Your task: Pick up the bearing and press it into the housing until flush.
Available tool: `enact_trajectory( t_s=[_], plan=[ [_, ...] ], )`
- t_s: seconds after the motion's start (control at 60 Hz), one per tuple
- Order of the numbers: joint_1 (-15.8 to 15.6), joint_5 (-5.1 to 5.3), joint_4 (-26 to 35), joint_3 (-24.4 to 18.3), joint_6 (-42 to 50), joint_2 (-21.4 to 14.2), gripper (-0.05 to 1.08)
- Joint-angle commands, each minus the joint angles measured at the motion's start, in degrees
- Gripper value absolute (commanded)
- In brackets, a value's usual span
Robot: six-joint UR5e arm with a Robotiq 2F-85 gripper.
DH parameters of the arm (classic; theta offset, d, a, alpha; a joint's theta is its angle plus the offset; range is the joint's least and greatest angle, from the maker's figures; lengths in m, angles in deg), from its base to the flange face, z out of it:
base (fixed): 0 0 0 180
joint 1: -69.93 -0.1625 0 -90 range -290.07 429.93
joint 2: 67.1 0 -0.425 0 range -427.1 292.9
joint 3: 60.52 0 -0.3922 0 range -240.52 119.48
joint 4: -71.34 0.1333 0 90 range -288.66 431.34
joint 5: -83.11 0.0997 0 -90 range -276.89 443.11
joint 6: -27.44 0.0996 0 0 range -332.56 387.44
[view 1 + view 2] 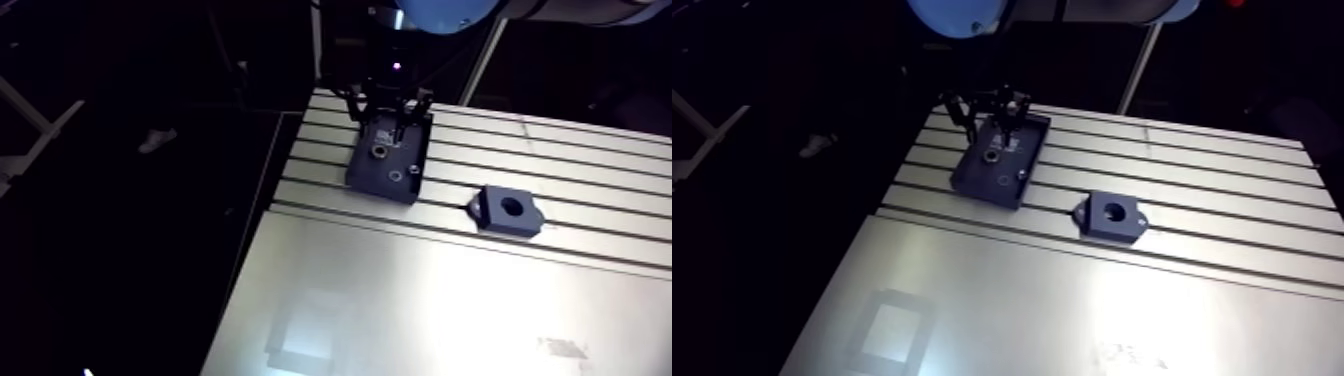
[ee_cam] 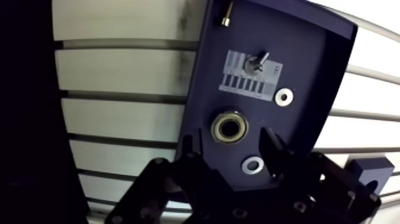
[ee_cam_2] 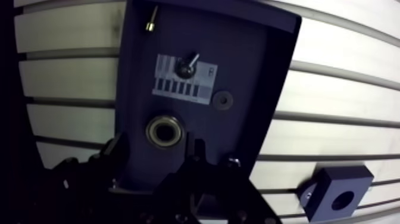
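surface (image 1: 560, 300): slotted metal | tray (image 2: 309, 53): dark blue, lying on it | housing (image 1: 1127, 222): on the surface, well apart from the tray | my tool (image 2: 229, 143): released, empty, above the tray | bearing (image 2: 216, 127): in the tray, just ahead of my spread fingers | washer (image 2: 252, 165): beside the bearing

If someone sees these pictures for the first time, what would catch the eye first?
The dark blue tray on the slotted table, with the metal bearing lying in it just ahead of the open gripper. Next, the dark housing with its round hole, alone on the table apart from the tray.
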Motion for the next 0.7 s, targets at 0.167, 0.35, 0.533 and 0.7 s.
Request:
enact_trajectory(
  t_s=[0.167,0.35,0.533,0.7],
  plan=[
    [0.07,-0.01,-0.98,-0.06,-0.67,1.29,0.41],
    [0.08,-0.01,-1.01,-0.06,-0.67,1.5,0.41],
    [0.08,-0.01,-1.01,0.26,-0.67,1.5,0.41],
    [0.17,-0.01,-1.25,0.64,-0.67,1.5,0.41]
  ],
)
